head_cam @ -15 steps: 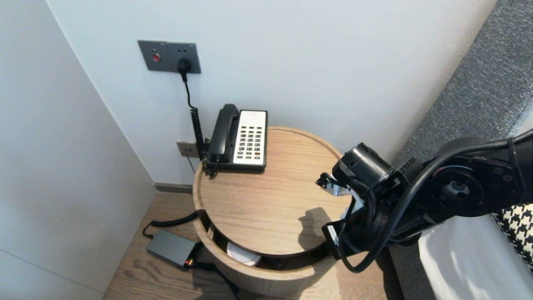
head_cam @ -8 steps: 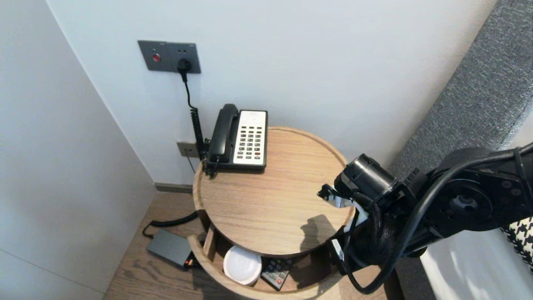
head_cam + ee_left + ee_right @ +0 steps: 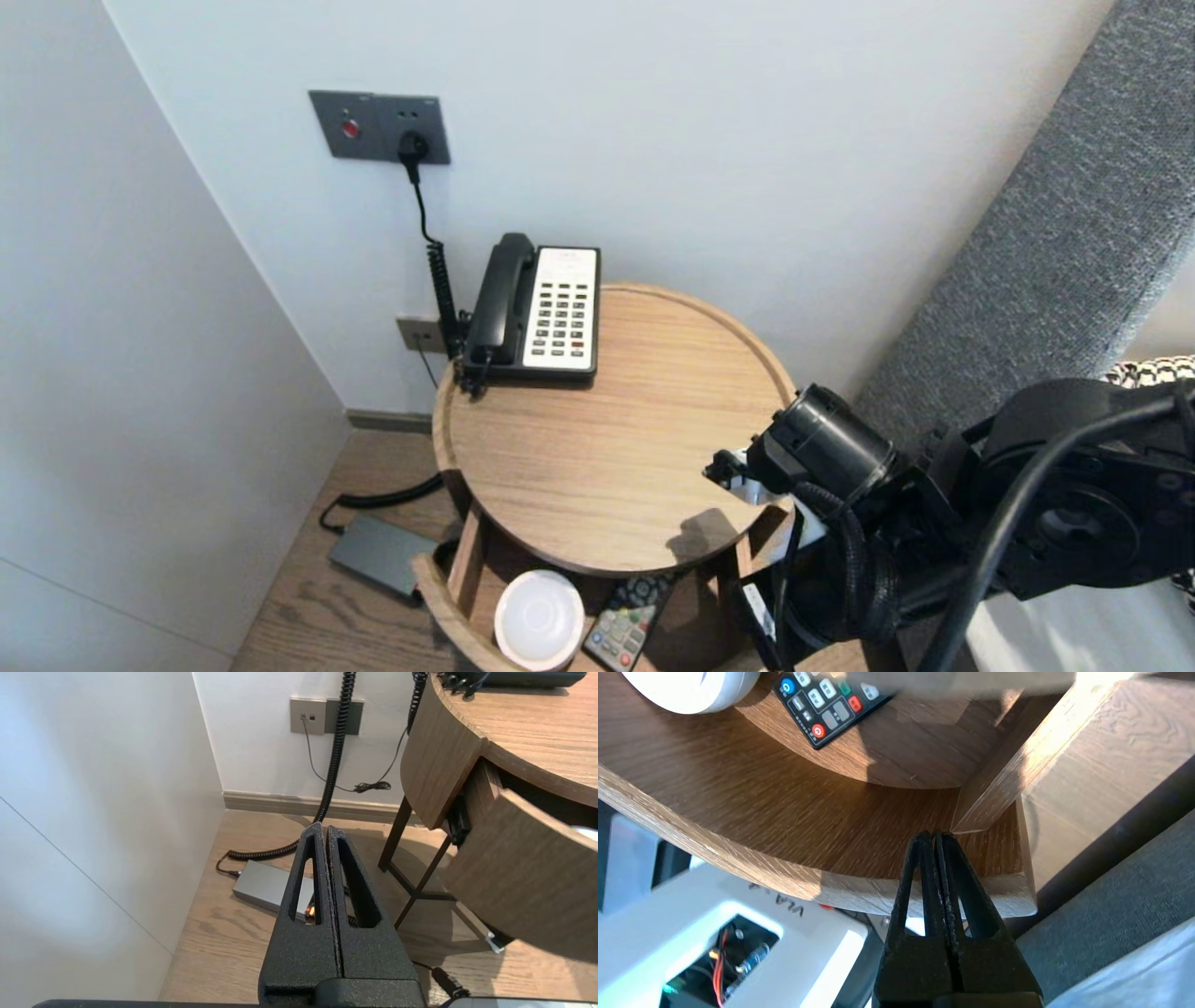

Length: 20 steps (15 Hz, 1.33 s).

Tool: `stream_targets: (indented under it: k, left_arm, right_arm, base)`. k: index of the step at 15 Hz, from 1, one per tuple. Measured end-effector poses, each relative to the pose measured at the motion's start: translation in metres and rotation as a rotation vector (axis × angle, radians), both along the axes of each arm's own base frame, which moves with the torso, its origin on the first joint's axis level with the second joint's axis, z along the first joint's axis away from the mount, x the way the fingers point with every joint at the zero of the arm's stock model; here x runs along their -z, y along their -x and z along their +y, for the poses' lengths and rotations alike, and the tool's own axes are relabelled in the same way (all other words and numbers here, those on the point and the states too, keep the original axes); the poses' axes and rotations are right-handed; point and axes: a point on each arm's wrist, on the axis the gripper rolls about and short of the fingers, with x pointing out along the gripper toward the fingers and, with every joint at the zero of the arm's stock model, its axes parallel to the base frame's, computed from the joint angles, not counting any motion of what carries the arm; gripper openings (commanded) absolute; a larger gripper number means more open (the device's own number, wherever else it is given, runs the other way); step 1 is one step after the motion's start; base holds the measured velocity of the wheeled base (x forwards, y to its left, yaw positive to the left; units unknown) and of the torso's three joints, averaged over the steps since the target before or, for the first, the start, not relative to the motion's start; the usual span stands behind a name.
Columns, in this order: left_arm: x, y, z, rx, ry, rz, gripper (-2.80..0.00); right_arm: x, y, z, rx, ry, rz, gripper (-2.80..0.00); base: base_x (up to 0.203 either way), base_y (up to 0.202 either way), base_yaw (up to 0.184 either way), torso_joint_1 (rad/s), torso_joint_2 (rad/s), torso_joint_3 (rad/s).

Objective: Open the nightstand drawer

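Note:
A round wooden bedside table (image 3: 597, 448) has a curved drawer (image 3: 439, 597) standing pulled out at its near side. Inside the drawer lie a white round dish (image 3: 539, 619) and a black remote control (image 3: 627, 627). My right arm (image 3: 822, 457) reaches down at the table's near right. My right gripper (image 3: 934, 834) is shut with nothing between its fingers. Its tips sit inside the drawer, behind the curved front wall (image 3: 859, 896), close to the side wall (image 3: 994, 793). The remote (image 3: 826, 704) lies further in. My left gripper (image 3: 323, 828) hangs shut above the floor.
A black-and-white telephone (image 3: 541, 308) stands at the table's back left, its thin cord running to a low wall jack (image 3: 378, 126). A grey power box (image 3: 383, 555) with cables lies on the floor to the left. A grey padded headboard (image 3: 1055, 243) and bedding border the right.
The drawer has slid out towards me, uncovering the white dish and the remote. My right arm has drawn back and down with it. The left arm has not moved.

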Motion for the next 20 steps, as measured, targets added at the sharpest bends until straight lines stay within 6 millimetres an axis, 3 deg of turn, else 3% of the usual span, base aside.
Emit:
stream_targets:
  k: [13, 20]
  left_arm:
    - [0.0, 0.0, 0.0, 0.001, 0.0, 0.0, -2.8]
    - [0.0, 0.0, 0.0, 0.001, 0.0, 0.0, -2.8]
  right_arm:
    - [0.01, 0.04, 0.0, -0.106, 0.036, 0.038, -2.8]
    - [0.015, 0.049, -0.005, -0.125, 0.052, 0.051, -2.8]
  base:
    - [0.0, 0.0, 0.0, 0.0, 0.0, 0.0]
    - [0.0, 0.0, 0.0, 0.0, 0.0, 0.0]
